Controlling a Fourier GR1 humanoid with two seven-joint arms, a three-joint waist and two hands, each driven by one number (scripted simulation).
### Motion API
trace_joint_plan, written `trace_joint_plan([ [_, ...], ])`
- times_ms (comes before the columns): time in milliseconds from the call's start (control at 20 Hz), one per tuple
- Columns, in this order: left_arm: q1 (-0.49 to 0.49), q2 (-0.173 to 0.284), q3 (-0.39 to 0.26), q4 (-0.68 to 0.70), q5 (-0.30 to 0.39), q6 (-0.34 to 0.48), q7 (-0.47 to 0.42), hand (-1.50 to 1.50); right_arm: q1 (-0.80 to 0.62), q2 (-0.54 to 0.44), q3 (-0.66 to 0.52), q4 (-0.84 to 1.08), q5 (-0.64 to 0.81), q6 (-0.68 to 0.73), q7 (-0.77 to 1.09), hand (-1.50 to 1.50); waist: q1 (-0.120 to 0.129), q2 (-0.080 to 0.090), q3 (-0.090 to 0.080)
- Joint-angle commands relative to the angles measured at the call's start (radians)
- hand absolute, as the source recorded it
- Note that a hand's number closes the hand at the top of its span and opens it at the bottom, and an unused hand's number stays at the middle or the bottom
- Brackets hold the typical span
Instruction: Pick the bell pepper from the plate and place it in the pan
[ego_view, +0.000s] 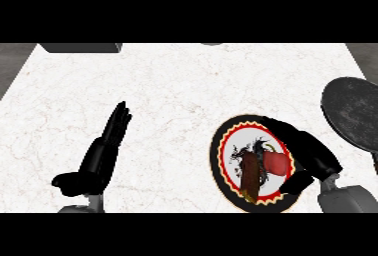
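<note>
Our right hand (314, 155) curls around the pepper (275, 162) on the plate (221, 150). The pan (354, 117) lies just beyond it; our left hand (103, 150) rests with straight fingers.

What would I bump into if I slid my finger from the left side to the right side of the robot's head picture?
Left hand → plate → bell pepper → right hand → pan. The right hand curls over the plate's right side, next to the bell pepper.

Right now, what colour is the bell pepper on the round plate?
Red. The bell pepper shows best in the head view, on the round patterned plate, beside the right hand.
</note>
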Motion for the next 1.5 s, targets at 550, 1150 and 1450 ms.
trace_joint_plan([
  [550,0.028,0.003,0.023,-0.017,-0.001,-0.04,-0.011,0.0,-0.081,0.02,0.048,0.255,0.214,-0.101,-0.153,1.5,0.003,0.0,0.0],
  [1150,-0.015,-0.011,0.033,-0.004,0.004,-0.039,0.022,0.0,-0.16,0.176,-0.114,0.269,0.238,-0.202,0.167,1.5,0.005,0.002,-0.001],
  [1450,-0.029,-0.012,0.04,0.045,-0.011,-0.033,-0.011,0.0,-0.283,0.304,-0.21,0.254,0.348,-0.292,0.631,1.5,0.004,0.002,-0.002],
])
